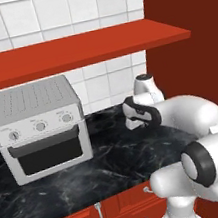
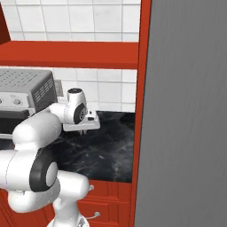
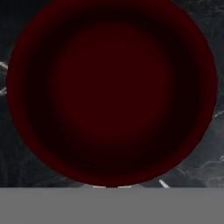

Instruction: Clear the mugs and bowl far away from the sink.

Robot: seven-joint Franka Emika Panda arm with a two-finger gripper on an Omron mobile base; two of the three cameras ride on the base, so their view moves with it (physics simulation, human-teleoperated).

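Note:
A dark red round mug (image 3: 112, 92) shows from straight above in the hand view, very close, with black marble counter around it. Its near rim meets the bottom middle of that view, where my fingers close. My gripper (image 2: 82, 131) hangs a little above the counter (image 2: 106, 150), pointing down and shut on the mug's handle. In the left base view the white hand (image 1: 141, 111) sits just right of the toaster oven, in front of the tiled wall, and my arm hides the mug. The bowl and the sink are out of view.
A silver toaster oven (image 1: 41, 128) stands on the black marble counter (image 1: 116, 165) to the left of the hand. A red shelf (image 1: 85, 49) runs overhead. A red cabinet side (image 1: 195, 65) and a tall grey panel (image 2: 186, 111) close off the right.

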